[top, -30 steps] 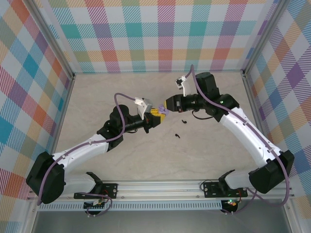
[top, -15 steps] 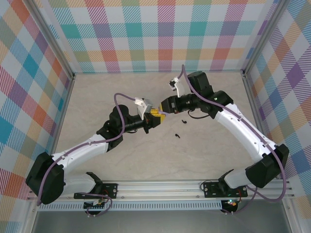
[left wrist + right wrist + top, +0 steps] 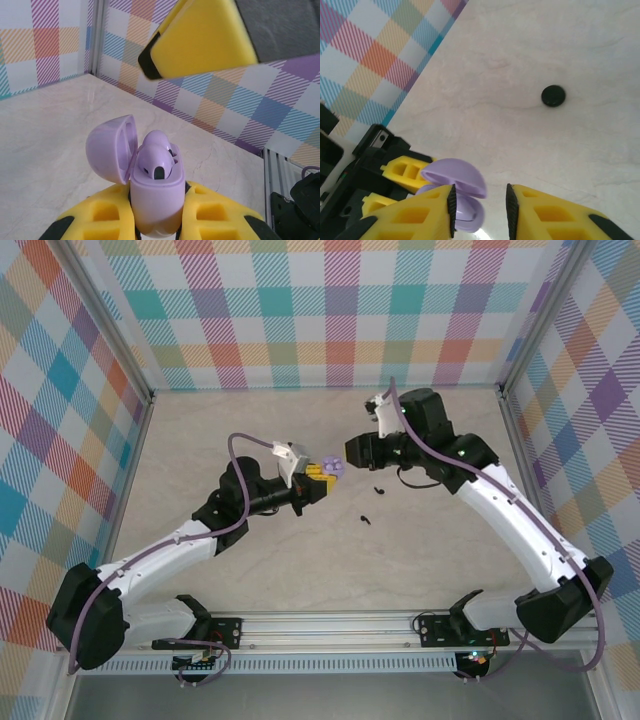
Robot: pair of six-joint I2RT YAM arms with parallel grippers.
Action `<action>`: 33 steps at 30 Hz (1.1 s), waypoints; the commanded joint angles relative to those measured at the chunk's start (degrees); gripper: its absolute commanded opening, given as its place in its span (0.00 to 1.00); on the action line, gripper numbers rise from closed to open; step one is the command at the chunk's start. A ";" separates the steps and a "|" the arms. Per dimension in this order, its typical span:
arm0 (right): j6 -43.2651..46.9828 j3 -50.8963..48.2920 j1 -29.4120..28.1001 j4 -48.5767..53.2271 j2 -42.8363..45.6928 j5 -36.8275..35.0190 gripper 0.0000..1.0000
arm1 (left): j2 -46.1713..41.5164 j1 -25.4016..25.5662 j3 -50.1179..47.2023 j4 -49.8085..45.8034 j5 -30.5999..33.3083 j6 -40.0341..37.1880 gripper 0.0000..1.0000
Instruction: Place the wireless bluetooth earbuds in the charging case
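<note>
The left gripper is clamped on the open lilac charging case, with two lilac earbuds seated beyond its fingertips and both slots filled, while the right gripper, jaws slightly apart and empty, hovers just above, two black earbuds loose beside it.

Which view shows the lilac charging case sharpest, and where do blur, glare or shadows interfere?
Left wrist view: lilac case sharp, evenly lit, no harsh glare; plaid wall behind it soft. Right wrist view: near yellow jaws slightly soft, hiding part of it. Top external view: even light, faint shadows, case tiny.
</note>
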State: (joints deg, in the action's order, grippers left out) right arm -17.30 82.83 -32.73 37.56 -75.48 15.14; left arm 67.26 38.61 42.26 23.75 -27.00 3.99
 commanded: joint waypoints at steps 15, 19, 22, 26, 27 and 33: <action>0.94 -6.46 5.55 -6.11 -1.80 17.81 0.15 | -1.25 1.03 5.19 5.09 -12.43 2.75 0.12; -0.15 -8.40 6.35 -9.46 -0.83 23.19 0.15 | 0.26 0.98 5.04 7.30 -12.82 4.68 0.12; -1.22 -9.54 6.53 -11.83 -0.42 26.33 0.15 | 1.37 1.03 5.36 8.21 -13.51 5.82 0.12; -2.78 -10.75 6.80 -14.90 0.48 28.59 0.15 | 2.42 0.98 4.94 9.27 -13.52 6.82 0.12; -3.04 -10.84 6.88 -15.25 0.68 28.89 0.15 | 2.67 1.03 4.78 9.27 -13.28 6.82 0.12; -3.35 -10.93 7.56 -15.90 2.13 29.08 0.15 | 3.59 1.02 3.69 9.02 -11.63 7.13 0.12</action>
State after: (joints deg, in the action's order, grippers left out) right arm -20.16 72.31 -25.32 25.02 -75.90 40.91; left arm 70.00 38.63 45.80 31.27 -39.40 9.96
